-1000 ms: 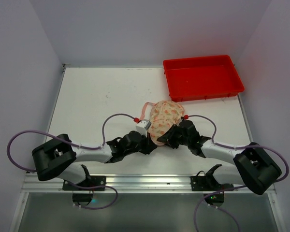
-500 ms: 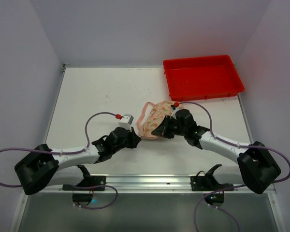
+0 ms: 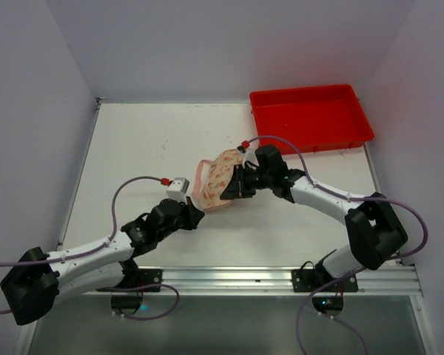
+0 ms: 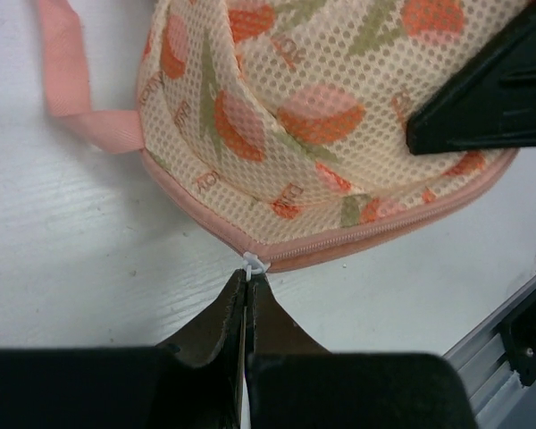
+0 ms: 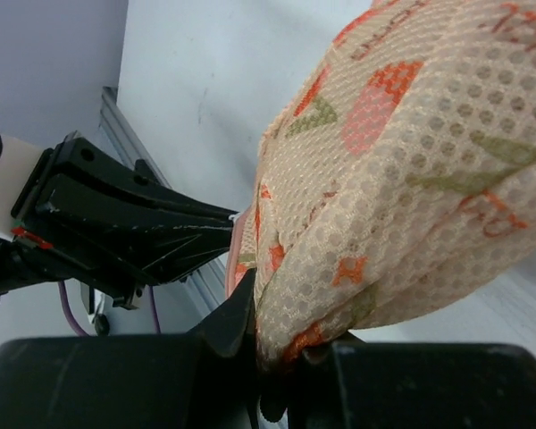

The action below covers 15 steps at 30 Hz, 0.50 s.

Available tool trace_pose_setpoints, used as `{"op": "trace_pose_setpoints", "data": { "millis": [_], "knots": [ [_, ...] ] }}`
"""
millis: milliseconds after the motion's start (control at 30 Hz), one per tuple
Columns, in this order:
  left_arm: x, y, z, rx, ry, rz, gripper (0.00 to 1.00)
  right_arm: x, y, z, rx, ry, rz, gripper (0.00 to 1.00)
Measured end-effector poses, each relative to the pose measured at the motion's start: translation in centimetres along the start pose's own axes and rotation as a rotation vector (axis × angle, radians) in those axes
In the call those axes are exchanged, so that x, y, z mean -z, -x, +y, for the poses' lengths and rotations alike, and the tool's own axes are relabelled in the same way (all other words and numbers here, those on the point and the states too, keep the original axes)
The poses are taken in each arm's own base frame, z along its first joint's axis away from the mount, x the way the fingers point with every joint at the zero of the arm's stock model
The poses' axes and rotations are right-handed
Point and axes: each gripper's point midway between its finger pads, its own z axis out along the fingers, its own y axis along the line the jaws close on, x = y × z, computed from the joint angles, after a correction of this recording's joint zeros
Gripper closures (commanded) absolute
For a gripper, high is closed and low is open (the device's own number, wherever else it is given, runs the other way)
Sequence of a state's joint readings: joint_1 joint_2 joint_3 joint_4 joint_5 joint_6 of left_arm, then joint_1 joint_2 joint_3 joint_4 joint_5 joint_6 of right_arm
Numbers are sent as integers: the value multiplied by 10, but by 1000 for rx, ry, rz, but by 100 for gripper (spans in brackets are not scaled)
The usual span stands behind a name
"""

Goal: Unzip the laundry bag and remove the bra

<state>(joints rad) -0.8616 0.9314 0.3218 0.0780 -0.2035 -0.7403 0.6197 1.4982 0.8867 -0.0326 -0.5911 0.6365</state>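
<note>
The laundry bag, cream mesh with orange-pink floral print and pink zip edging, lies mid-table. My left gripper is at its near edge, shut on the small white zip pull at the end of the pink zip. My right gripper is shut on a fold of the bag's fabric on its right side and lifts it a little. A pink strap loops off the bag's left side. The bra is hidden.
A red plastic tray stands at the back right, close behind the right arm. The metal rail runs along the table's near edge. White walls close in the left, back and right sides.
The bag has moved left and a little away, carried by my right gripper. My left arm has swung left and drawn back, its gripper staying at the bag's near edge.
</note>
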Motion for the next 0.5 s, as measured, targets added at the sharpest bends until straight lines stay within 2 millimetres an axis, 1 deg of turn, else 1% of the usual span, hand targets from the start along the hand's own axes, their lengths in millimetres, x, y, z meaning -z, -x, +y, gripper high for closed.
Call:
{"op": "trace_pose_setpoints", "data": {
  "millis": [100, 133, 167, 200, 233, 300, 333, 400, 500],
  "knots": [
    [-4, -2, -8, 7, -47, 7, 100, 3, 7, -17, -62, -37, -4, 57],
    [-7, -5, -12, 9, -64, 16, 100, 5, 11, -27, -97, -63, -15, 35],
    [-12, -8, -14, 9, -74, 32, 100, 9, 16, -40, -131, -98, -38, 24],
    [-17, -16, -15, 6, -75, 63, 100, 13, 22, -55, -154, -140, -68, 17],
    [-23, -24, -16, 0, -72, 98, 100, 18, 28, -69, -179, -183, -101, 7],
    [-33, -41, -23, -17, -83, 168, 100, 30, 34, -94, -232, -273, -163, 1],
    [-39, -47, -28, -27, -91, 200, 100, 35, 33, -102, -246, -307, -186, 1],
    [-52, -52, -45, -37, -120, 238, 100, 44, 23, -108, -278, -348, -218, 1],
    [-70, -47, -73, -42, -178, 245, 100, 56, 3, -107, -322, -356, -264, 1]
  ]
}}
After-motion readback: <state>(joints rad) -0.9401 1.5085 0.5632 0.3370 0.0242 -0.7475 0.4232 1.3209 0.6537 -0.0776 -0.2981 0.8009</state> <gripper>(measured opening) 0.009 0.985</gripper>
